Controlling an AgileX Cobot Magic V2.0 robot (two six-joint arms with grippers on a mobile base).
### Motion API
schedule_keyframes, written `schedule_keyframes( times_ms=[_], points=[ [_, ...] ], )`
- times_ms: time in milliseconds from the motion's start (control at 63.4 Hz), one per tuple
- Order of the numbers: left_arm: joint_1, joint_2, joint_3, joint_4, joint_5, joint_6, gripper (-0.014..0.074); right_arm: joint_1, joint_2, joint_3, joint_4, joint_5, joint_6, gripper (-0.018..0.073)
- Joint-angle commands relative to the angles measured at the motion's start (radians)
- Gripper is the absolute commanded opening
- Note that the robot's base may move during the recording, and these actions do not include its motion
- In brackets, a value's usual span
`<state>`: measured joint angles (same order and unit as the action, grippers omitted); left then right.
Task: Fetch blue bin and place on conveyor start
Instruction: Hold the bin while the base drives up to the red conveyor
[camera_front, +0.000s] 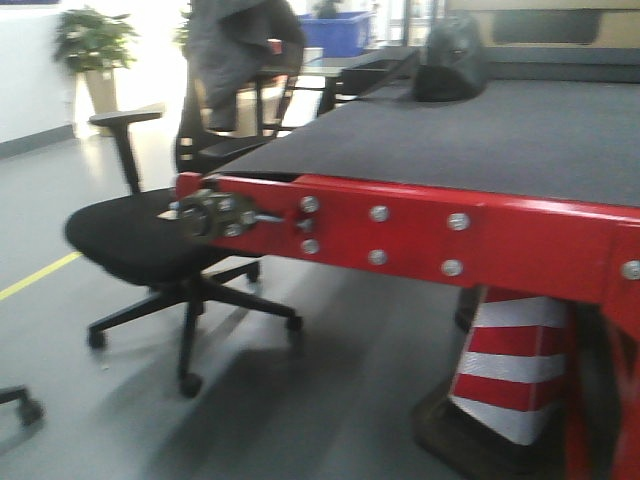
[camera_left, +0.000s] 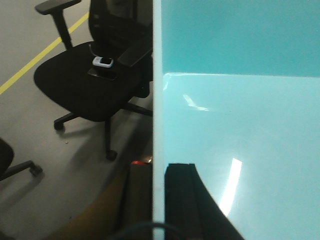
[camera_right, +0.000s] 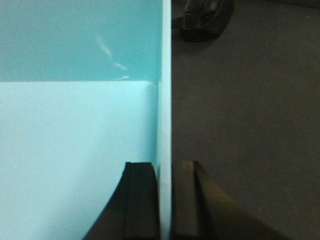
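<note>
Pale blue bin (camera_right: 75, 125) in right hand (camera_right: 165, 172)

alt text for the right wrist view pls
The right gripper is shut on the blue bin wall, one finger inside and one outside. Beyond the wall lies the dark belt, with a dark rounded object at the top edge.

Dark conveyor belt (camera_front: 500, 135), red frame edge (camera_front: 410, 232), dark rounded object (camera_front: 450, 60) on it
</note>
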<state>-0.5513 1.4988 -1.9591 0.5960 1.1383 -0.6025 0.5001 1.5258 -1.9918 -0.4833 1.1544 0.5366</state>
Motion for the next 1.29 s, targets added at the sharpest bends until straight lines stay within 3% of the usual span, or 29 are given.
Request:
schedule_keyframes(
  times_ms=[0, 1277],
  points=[
    [-0.003, -0.011, -0.011, 0.06, -0.03, -0.004, -0.0111, -0.002, -0.011, -0.012, -0.04, -0.021, -0.004, -0.0153],
    [-0.003, -0.011, -0.011, 0.064, -0.03, -0.004, -0.0111, -0.002, -0.011, -0.012, -0.04, -0.019, -0.004, -0.0153]
  ],
)
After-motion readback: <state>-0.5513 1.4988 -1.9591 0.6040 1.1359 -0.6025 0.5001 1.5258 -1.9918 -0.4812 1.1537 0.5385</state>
